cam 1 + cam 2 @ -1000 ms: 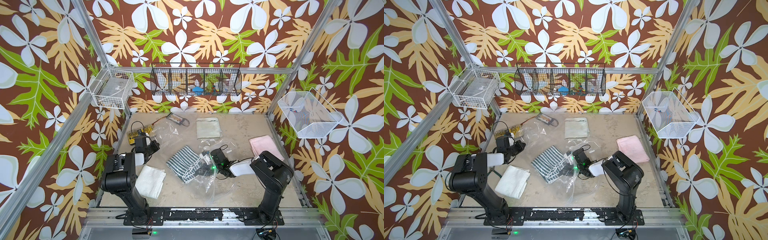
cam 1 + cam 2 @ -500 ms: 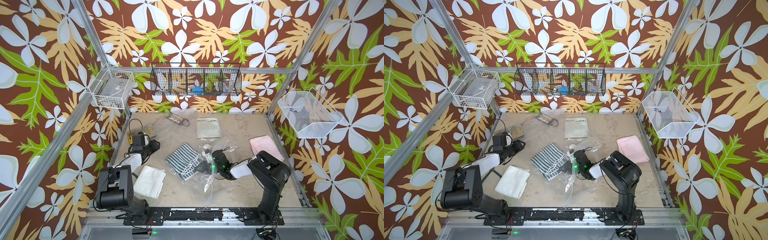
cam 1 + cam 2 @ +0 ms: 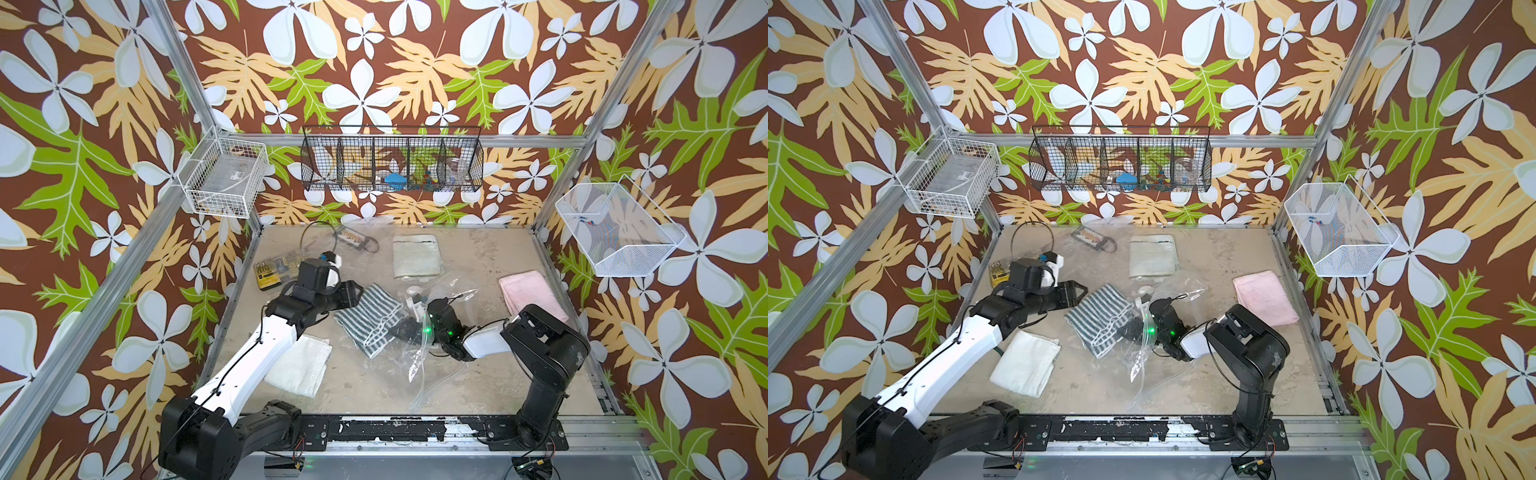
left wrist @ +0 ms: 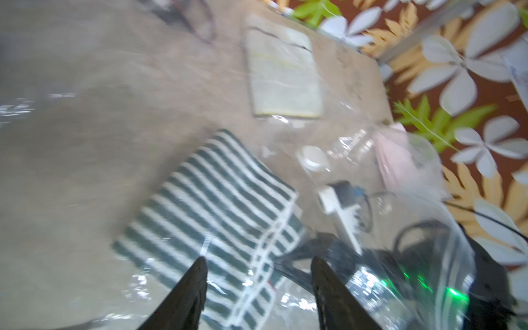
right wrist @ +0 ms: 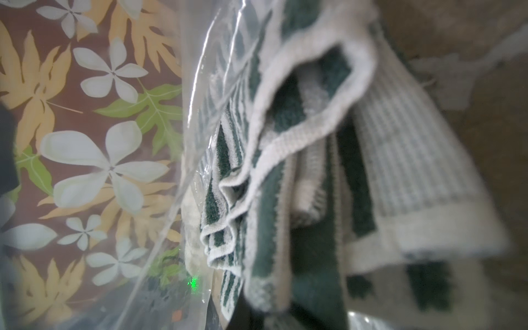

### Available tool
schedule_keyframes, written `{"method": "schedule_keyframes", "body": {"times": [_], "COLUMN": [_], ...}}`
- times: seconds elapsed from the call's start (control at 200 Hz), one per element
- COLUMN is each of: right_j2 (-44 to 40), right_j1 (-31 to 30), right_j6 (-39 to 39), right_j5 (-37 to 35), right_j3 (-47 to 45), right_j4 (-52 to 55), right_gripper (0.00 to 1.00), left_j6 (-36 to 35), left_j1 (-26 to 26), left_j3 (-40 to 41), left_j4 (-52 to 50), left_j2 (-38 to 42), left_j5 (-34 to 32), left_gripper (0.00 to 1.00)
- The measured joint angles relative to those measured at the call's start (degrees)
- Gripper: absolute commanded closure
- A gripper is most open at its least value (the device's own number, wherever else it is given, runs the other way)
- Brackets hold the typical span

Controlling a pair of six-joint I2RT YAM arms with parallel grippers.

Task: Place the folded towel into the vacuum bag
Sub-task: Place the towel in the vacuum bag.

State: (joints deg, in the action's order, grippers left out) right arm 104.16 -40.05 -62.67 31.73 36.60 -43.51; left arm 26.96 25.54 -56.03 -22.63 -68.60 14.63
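While parted and empty, left end effector [image 4: 257,260] hangs above striped towel [image 3: 368,318]; right end effector [image 3: 405,330] pinched shut, contents indiscernible.
Towel lies at centre of tabletop [image 3: 478,374], right edge under vacuum bag [image 3: 455,284], crumpled around right end effector.

Front of table [image 3: 353,395] bare just left of centre: open lane from front rail up to striped towel [image 3: 368,318]. Vacuum bag [image 3: 457,286] crumpled, standing up at towel's right edge, bunched round right gripper [image 3: 401,330]: blocks approach from right. Right arm [image 3: 540,345] low across front right. White towel [image 3: 299,363] flat at front left, left arm [image 3: 257,353] over its corner. Rear: cream towel [image 3: 415,255], bit case [image 3: 272,270], small pouch [image 3: 353,239]. Bare strip between cream towel and pink towel [image 3: 532,293].
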Motion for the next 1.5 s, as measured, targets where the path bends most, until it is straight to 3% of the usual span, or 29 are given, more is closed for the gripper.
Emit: {"method": "schedule_keyframes", "body": {"times": [0.16,0.33,0.611,0.951,1.211,1.501], "right_j2": [-1.0,-1.3,-1.3,-1.6,-0.9,8.8], "right_j1": [0.0,-0.1,-0.1,-0.1,-1.4,-4.0], "right_j6": [-1.2,-2.0,-3.3,-4.4,-6.1,-7.6], "right_j5": [-0.1,-0.2,0.0,-0.1,-0.5,-3.2], "right_j3": [-0.6,-1.8,-2.4,-4.1,-7.2,0.0], "right_j4": [-1.1,-3.3,-5.0,-6.7,-11.6,-20.3], "right_gripper": [1.00,1.00,1.00,1.00,1.00,1.00], "left_j6": [0.0,-0.2,-1.6,-4.1,-4.0,-4.7], "left_j1": [14.3,19.6,22.9,23.1,26.2,31.6], "left_j3": [-7.0,-11.6,-14.1,-16.7,-17.9,-15.9], "left_j4": [-1.0,-1.1,-0.7,-2.0,-2.1,-2.6], "left_j2": [-6.1,-11.2,-15.0,-17.4,-13.9,-15.0], "left_j5": [2.4,3.5,5.1,4.0,6.1,9.5], "left_gripper": [0.40,0.41,0.49,1.00,1.00,1.00]}}
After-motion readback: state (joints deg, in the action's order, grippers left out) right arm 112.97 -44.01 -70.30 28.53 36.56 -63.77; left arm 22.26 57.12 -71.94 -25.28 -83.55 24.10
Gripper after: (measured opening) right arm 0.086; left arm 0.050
